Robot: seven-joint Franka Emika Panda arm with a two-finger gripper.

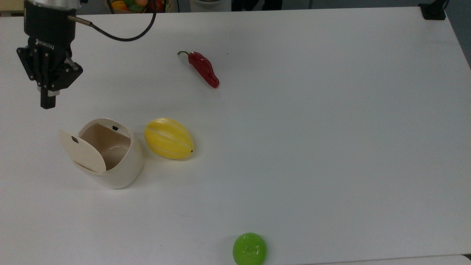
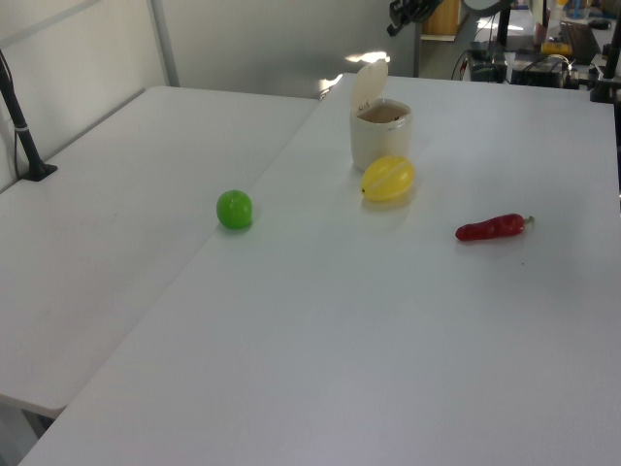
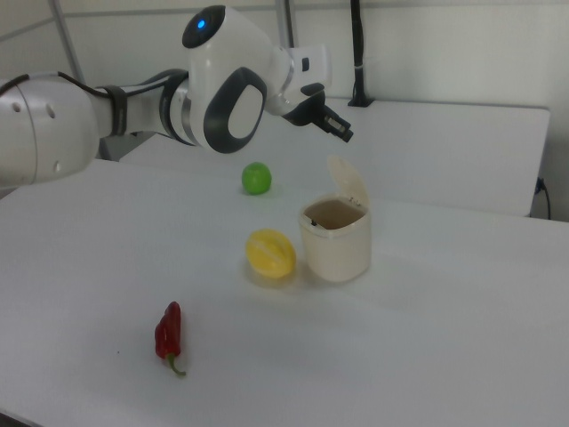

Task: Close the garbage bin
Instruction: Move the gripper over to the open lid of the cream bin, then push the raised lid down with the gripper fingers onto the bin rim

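The garbage bin point(image 1: 121, 175) is a cream-white tub on the white table, at the top view's left. Its beige lid point(image 1: 84, 151) stands swung up with a small black mark on it, and the brown inside shows empty. It also stands in the left view point(image 2: 380, 141) and the right view point(image 3: 338, 247), lid point(image 3: 348, 183) upright. My black gripper point(image 1: 48, 104) hangs in the air beyond the bin, up and to the left of the lid in the top view, fingers pressed together with nothing held. In the right view the gripper point(image 3: 343, 134) sits just above the lid's top edge.
A yellow melon point(image 1: 168, 138) lies right beside the bin. A red chili pepper point(image 1: 203, 69) lies farther back and a green apple point(image 1: 249, 249) near the front edge. A black clamp point(image 1: 434, 11) sits at the table's far right corner.
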